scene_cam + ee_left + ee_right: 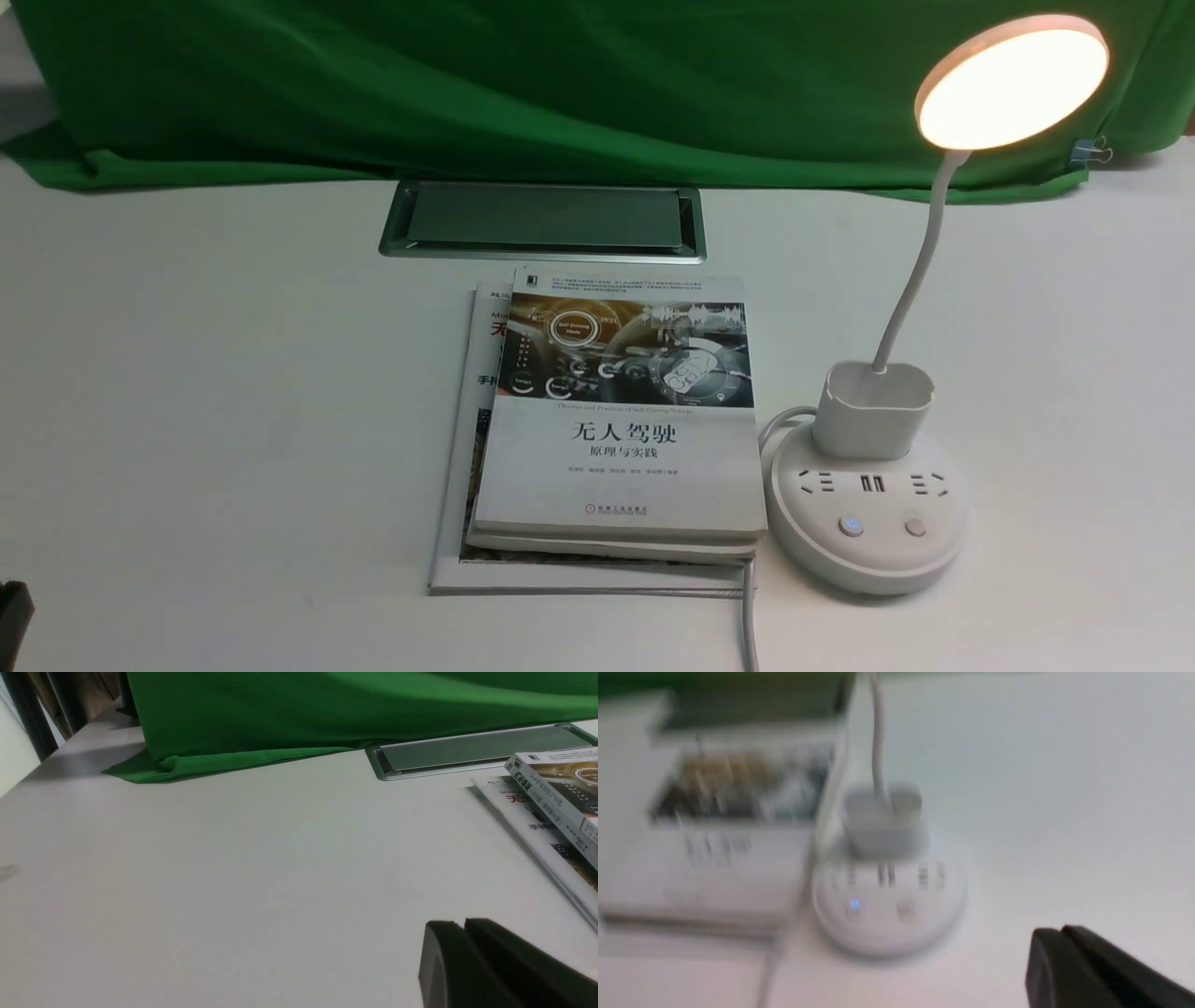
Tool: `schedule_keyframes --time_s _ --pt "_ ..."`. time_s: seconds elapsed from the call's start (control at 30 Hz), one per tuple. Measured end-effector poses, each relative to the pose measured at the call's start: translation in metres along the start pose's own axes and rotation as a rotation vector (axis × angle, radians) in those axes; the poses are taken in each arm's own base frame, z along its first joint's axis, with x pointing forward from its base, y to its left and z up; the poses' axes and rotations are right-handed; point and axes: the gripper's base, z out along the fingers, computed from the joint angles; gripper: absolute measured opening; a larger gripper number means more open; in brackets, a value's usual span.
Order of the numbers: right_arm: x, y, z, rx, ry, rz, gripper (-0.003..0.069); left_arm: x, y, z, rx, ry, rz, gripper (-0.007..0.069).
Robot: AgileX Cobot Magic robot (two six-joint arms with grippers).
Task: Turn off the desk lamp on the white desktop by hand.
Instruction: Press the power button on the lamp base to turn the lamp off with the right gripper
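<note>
1. While its disc head glows, the desk lamp (873, 415) stands on the white desktop (233, 392), its round base just right of the stacked books (621, 439).
2. The right gripper (1060, 934) is near that base, fingers pressed together, holding nothing.
3. The left gripper (464, 926), likewise closed and empty, is well apart from the lamp.

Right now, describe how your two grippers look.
Left gripper: matte black, built of two thick flat slabs with rounded tips. Right gripper: the same black blocky shape, though blurred. No cables or markings show on either.
</note>
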Motion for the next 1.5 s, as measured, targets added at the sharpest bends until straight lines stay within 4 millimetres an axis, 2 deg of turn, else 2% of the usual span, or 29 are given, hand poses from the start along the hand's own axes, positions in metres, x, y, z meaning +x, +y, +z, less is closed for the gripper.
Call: schedule_keyframes --time_s 0.13,0.23,0.33,0.37,0.4,0.5,0.6,0.7,0.83,1.1,1.33,1.5 --pt "-0.025 -0.001 0.039 0.004 0.239 -0.032 0.0044 0.0 0.0 0.0 0.0 0.0 0.0 0.002" --pt "-0.032 0.003 0.071 -0.008 0.356 -0.053 0.0038 0.0 0.0 0.0 0.0 0.0 -0.001 0.002" --pt "-0.03 0.018 0.105 -0.046 0.475 -0.113 0.0038 0.0 0.0 0.0 0.0 0.0 0.0 0.002" --pt "-0.03 0.018 0.107 -0.045 0.481 -0.112 0.0038 0.0 0.0 0.0 0.0 0.0 0.0 0.002" --pt "-0.025 0.029 0.128 -0.066 0.542 -0.148 0.0038 0.0 0.0 0.0 0.0 0.0 0.0 0.002" --pt "-0.022 0.04 0.153 -0.08 0.593 -0.178 0.0038 0.0 0.0 0.0 0.0 0.0 0.0 0.002" --pt "-0.022 0.043 0.181 -0.075 0.639 -0.182 0.0038 0.0 0.0 0.0 0.0 0.0 0.0 0.002" --pt "-0.023 0.045 0.199 -0.071 0.662 -0.187 0.0038 0.0 0.0 0.0 0.0 0.0 0.0 0.002" --pt "-0.027 0.046 0.21 -0.07 0.664 -0.187 0.0036 0.0 0.0 0.0 0.0 0.0 0.0 0.002" --pt "-0.027 0.046 0.214 -0.071 0.661 -0.184 0.0036 0.0 0.0 0.0 0.0 0.0 0.001 0.002" --pt "-0.016 0.045 0.235 -0.063 0.706 -0.181 0.0036 0.0 0.0 0.0 0.0 0.0 0.0 0.002" --pt "-0.017 0.045 0.237 -0.063 0.712 -0.183 0.0036 0.0 0.0 0.0 0.0 0.0 0.0 0.002"
